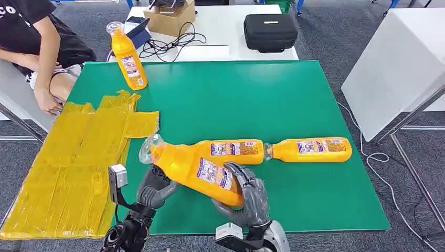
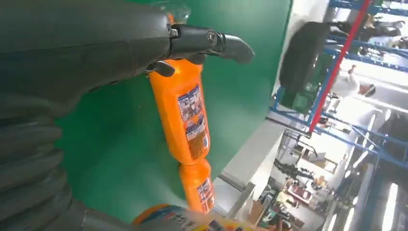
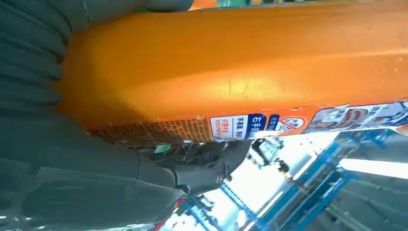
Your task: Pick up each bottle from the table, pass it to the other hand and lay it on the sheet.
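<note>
Right hand grips an orange bottle.
Left hand beside it, fingers open, grasp unclear; 3 bottles on the desk.

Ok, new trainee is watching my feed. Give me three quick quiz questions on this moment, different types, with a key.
1. True or false: the right hand grips the base end of the raised orange bottle.
2. Multiple choice: where is the upright bottle? A) on the yellow sheet B) near the green mat's far left corner C) in a person's hand
3. How many bottles lie flat on the mat beyond the raised one?

Key: 1 true. 2 B. 3 two, the nearer lying bottle and the farther lying bottle, end to end. The left hand sits under the raised bottle's neck end; whether it touches cannot be told.
</note>
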Robot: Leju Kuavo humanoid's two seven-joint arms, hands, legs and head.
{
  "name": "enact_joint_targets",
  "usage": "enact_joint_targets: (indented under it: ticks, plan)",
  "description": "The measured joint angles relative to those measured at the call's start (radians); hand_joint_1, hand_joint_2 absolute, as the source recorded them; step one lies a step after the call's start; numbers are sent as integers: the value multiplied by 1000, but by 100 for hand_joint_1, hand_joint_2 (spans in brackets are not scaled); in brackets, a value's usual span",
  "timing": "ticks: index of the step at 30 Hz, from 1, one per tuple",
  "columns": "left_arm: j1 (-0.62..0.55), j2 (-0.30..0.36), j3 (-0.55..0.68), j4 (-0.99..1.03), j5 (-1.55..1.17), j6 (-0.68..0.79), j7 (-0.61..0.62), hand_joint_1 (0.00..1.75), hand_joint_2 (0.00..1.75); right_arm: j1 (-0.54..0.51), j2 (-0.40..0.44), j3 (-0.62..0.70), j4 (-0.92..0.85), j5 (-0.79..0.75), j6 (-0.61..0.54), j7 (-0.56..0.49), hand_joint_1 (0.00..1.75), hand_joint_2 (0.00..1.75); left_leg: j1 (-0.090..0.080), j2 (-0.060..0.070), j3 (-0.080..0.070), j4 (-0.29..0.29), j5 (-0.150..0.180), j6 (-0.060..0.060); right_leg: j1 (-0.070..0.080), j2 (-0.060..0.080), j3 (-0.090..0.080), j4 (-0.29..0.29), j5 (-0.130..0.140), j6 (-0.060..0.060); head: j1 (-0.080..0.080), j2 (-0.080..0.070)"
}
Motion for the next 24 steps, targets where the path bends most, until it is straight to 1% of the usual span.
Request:
enact_joint_targets:
  ticks: [13, 18, 21, 24]
  plan:
    - [-7, 0, -2, 21, 19, 2, 7, 0, 175, -29, 4, 46, 56, -4, -1, 0, 175, 175, 0, 0, 0, 0, 0, 0, 0, 0, 0, 0, 0, 0, 0, 0]
    - [-7, 0, -2, 26, 32, 2, 6, 0, 175, -29, 2, 54, 71, -22, -23, 0, 175, 175, 0, 0, 0, 0, 0, 0, 0, 0, 0, 0, 0, 0, 0, 0]
    - [-7, 0, -2, 30, 45, 2, -5, 0, 175, -25, -2, 41, 69, -17, -35, 0, 175, 175, 0, 0, 0, 0, 0, 0, 0, 0, 0, 0, 0, 0, 0, 0]
    - [-7, 0, -1, 30, 51, 1, -10, 0, 175, -10, 0, -16, 42, -2, -36, 0, 175, 175, 0, -1, 0, 0, 0, 0, 0, 0, 0, 0, 0, 0, 0, 0]
